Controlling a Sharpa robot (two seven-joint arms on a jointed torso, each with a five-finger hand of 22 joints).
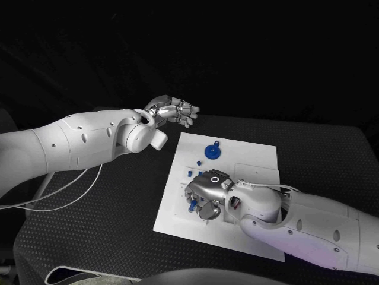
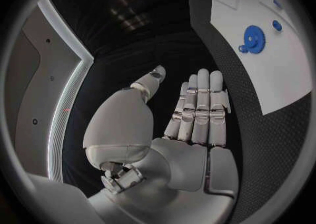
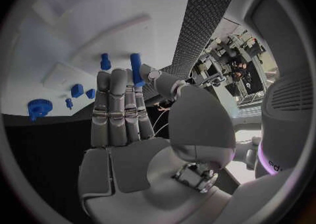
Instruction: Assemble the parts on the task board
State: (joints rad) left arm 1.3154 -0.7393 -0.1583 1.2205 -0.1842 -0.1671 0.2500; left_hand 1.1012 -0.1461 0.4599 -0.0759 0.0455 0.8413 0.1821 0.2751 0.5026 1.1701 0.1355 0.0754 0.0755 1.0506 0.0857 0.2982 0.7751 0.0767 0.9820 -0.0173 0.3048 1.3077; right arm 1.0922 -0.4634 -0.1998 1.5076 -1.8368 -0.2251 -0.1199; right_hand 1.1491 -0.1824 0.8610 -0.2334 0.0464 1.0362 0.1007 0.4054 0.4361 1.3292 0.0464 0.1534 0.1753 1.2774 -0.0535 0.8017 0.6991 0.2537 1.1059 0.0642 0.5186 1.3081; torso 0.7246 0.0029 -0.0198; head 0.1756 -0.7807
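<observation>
- The white task board (image 1: 241, 172) is seen in the head view in the middle of the black table (image 1: 95, 225), lying flat.
- A blue gear (image 1: 212, 151) is set at the board's far end, with small blue parts (image 1: 197, 161) just nearer than it.
- The right hand (image 1: 204, 193) is laid over the board's near left part, palm down; its grasp is hidden in this view.
- In the right wrist view, a blue peg (image 3: 136, 69) is shown upright at the fingertips (image 3: 121, 76) of the right hand (image 3: 121, 129); whether it is pinched cannot be told.
- The left hand (image 1: 174, 111) is held above the table, beyond the board's far left corner.
- In the left wrist view, the left hand (image 2: 191, 124) is shown with straight fingers (image 2: 200, 103) and nothing in it.
</observation>
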